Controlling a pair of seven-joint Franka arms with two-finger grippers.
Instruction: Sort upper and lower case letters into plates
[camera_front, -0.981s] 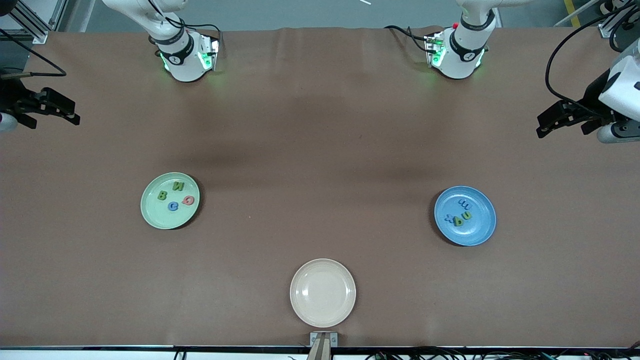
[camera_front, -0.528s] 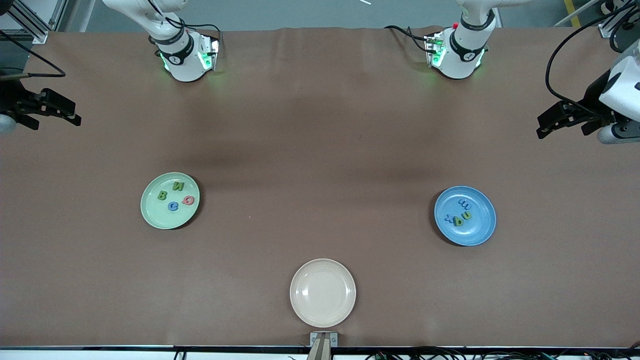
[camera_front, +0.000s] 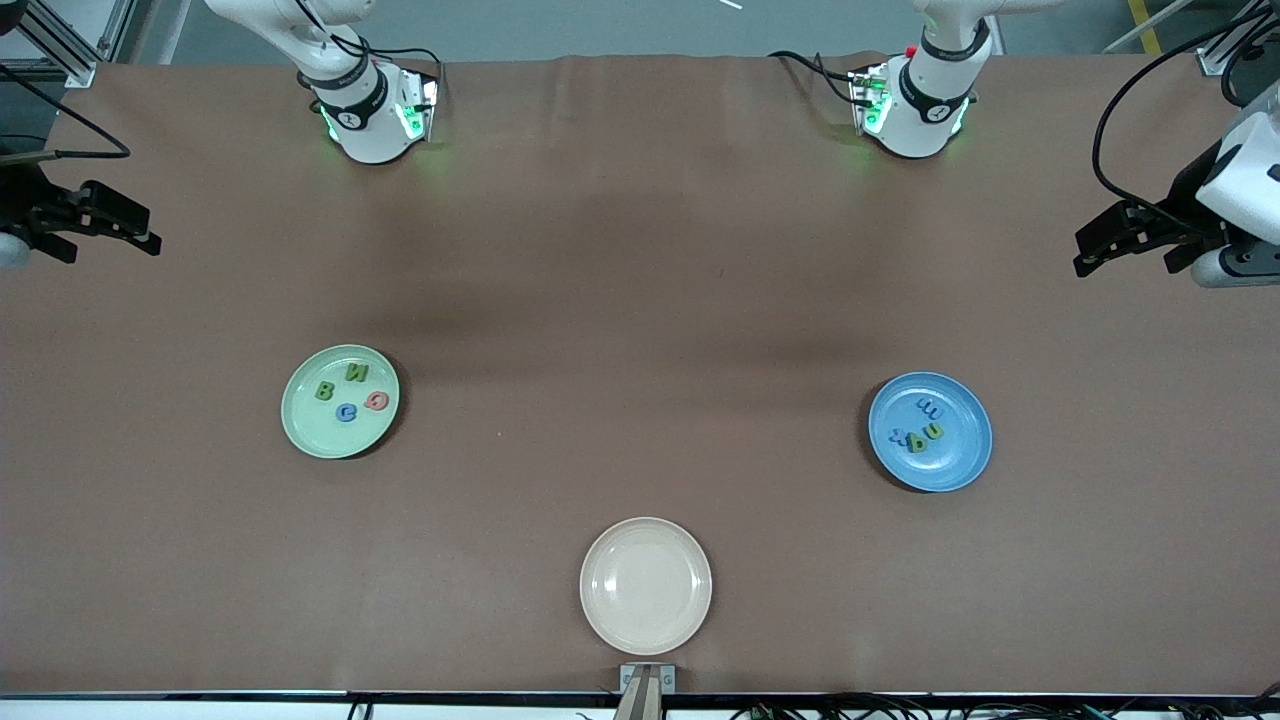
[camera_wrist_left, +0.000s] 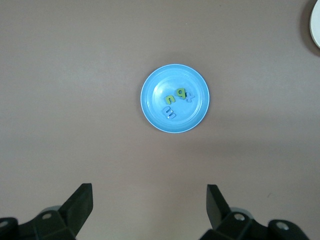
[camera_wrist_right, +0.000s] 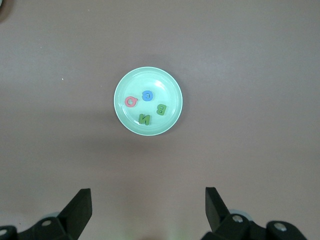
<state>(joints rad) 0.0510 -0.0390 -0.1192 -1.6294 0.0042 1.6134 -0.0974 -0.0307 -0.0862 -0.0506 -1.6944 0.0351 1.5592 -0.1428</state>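
Brown table cover (camera_front: 640, 300) fills the front view from edge to edge, creased slightly near the robots' bases. Both arms wait, drawn back over the table's two ends — each cut off by the frame, so only part of the wrist shows. The left gripper (camera_front: 1100, 245) hangs over the left arm's end of the table with its fingers (camera_wrist_left: 80, 202) spread wide and nothing between them; the right gripper (camera_front: 125, 222) hangs over the right arm's end, its fingers (camera_wrist_right: 80, 205) likewise wide apart and bare.

Three plates of equal size lie well apart. The mint green plate (camera_front: 340, 401) sits toward the right arm's end, the blue plate (camera_front: 930, 431) toward the left arm's end, and a cream plate (camera_front: 646, 585) lies between them, nearer the front camera, with nothing on it; only its rim corner shows in the left wrist view.

On the mint plate lie four letters: a green N (camera_front: 357, 372), a green B (camera_front: 324, 390), a red one (camera_front: 377, 401) that reads as G or Q — hard to tell — and a blue one (camera_front: 347, 411), a C or G. On the blue plate a tight cluster: a blue m (camera_front: 926, 407), a green u or n (camera_front: 935, 431), a green g (camera_front: 917, 443) and a small blue x (camera_front: 899, 436), touching or nearly so and faint against the blue. A small metal bracket (camera_front: 647, 680) sits at the table's near edge.
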